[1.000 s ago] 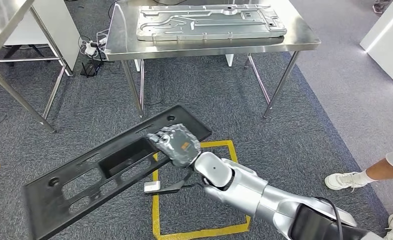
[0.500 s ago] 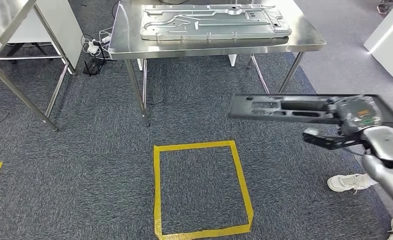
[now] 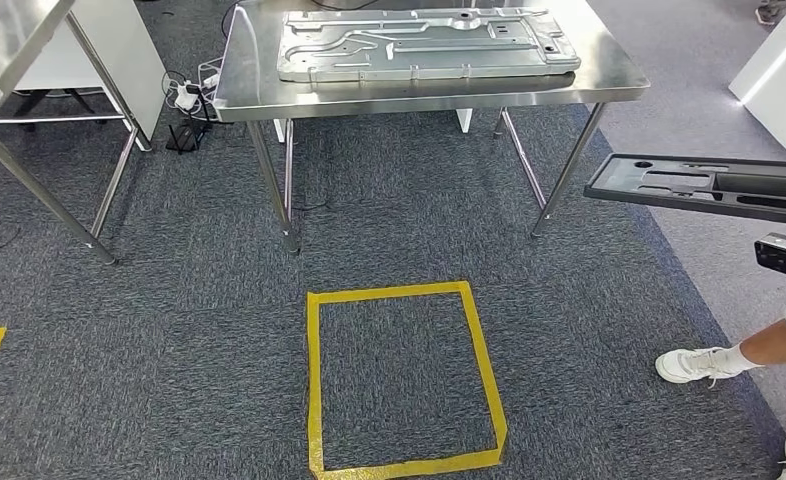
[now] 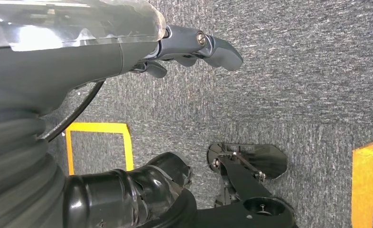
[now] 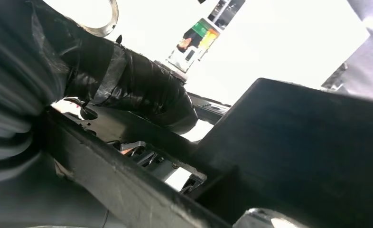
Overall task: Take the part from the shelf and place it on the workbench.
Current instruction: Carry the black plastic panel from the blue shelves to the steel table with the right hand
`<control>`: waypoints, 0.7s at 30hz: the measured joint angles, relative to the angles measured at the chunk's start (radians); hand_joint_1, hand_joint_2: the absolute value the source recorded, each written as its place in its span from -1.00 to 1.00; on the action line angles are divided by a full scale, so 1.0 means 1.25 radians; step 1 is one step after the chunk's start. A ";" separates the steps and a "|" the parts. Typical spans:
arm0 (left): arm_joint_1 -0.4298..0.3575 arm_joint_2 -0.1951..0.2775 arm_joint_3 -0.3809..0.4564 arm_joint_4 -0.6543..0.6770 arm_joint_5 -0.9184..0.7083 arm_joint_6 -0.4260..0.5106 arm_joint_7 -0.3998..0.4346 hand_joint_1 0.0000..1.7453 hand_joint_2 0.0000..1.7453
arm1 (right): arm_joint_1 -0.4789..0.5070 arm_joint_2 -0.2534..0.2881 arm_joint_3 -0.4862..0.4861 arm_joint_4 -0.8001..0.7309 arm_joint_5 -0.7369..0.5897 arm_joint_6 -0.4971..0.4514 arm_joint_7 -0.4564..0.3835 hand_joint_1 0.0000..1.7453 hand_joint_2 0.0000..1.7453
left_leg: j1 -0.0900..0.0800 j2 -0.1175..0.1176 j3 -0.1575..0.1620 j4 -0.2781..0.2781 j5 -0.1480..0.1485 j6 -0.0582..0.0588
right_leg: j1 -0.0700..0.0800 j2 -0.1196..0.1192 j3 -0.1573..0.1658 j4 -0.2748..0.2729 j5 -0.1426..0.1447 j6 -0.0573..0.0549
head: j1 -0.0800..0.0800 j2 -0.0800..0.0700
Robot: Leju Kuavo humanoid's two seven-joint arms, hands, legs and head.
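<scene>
**Part in hand, workbench not yet reached**

The steel workbench (image 3: 609,78) stands ahead across the grey carpet (image 3: 399,220), and a large stamped metal panel (image 3: 424,45) covers most of its top, leaving only narrow bare strips along the edges. A second steel table (image 3: 29,110) stands off to the left, and a yellow taped square (image 3: 406,375) marks the floor in front of the robot. A person's leg and white shoe (image 3: 704,362) are near the lower right corner of the head view.

The black part (image 3: 709,187), a long flat plastic piece with cut-outs, hangs level in the air at the right edge of the head view, well apart from the workbench and lower than its top. The right wrist view shows the right hand (image 5: 132,90) wrapped over the part's rim, thumb against the plastic, so it is gripping the part.

The left hand (image 4: 194,45) hangs over the carpet, fingers open and holding nothing.

The step in hand looks like the carry: the part is off the shelf but not set down. The next move probably calls for bringing the part up and across over the workbench, then finding room beside or on the metal panel. The person standing close on the right is a point to mind.
</scene>
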 joint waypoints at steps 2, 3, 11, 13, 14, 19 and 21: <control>-0.001 0.000 0.000 0.000 -0.001 -0.001 0.002 -1.00 1.00 | 0.005 -0.006 -0.014 0.000 0.001 0.016 0.000 1.00 1.00 | 0.000 0.000 0.000 0.000 0.000 0.000 | 0.000 0.000 0.000 0.000 0.000 0.000 | 0.000 0.000; -0.001 0.000 0.001 0.000 -0.002 -0.002 0.003 -1.00 1.00 | 0.007 -0.011 -0.020 0.000 0.001 0.026 0.001 1.00 1.00 | 0.000 0.000 0.000 0.000 0.000 0.000 | 0.000 0.000 0.000 0.000 0.000 0.000 | 0.000 0.000; -0.002 0.000 0.005 0.000 -0.013 -0.004 0.020 -1.00 1.00 | -0.013 -0.041 -0.038 -0.004 -0.005 0.064 0.010 1.00 1.00 | 0.000 0.000 0.001 -0.002 0.000 0.000 | 0.000 0.000 0.001 0.000 0.000 0.000 | 0.000 0.000; -0.004 0.000 0.004 0.000 -0.025 -0.002 0.026 -1.00 1.00 | -0.058 -0.031 -0.002 0.003 0.002 0.039 0.023 1.00 1.00 | 0.000 0.002 0.001 -0.003 0.000 0.000 | 0.000 0.001 0.001 0.000 0.000 0.000 | 0.000 0.000; -0.005 0.000 0.004 0.000 -0.033 -0.002 0.028 -1.00 1.00 | -0.101 -0.022 0.032 0.012 0.013 0.018 0.030 1.00 1.00 | 0.000 0.004 0.001 -0.003 0.000 0.000 | 0.000 0.003 0.001 0.000 0.000 0.000 | 0.000 0.000; -0.022 -0.006 0.001 0.000 -0.064 -0.006 0.030 -1.00 1.00 | -0.356 0.047 0.298 0.097 0.088 -0.055 0.051 1.00 1.00 | 0.000 0.015 0.005 -0.004 -0.001 -0.001 | 0.001 0.013 0.003 0.001 0.002 -0.003 | 0.000 0.000; -0.028 -0.008 -0.002 0.000 -0.072 -0.011 0.027 -1.00 1.00 | -0.456 0.084 0.398 0.130 0.117 -0.048 0.054 1.00 1.00 | 0.000 0.017 0.005 -0.004 0.000 -0.001 | 0.000 0.016 0.003 0.001 0.003 -0.004 | 0.000 0.000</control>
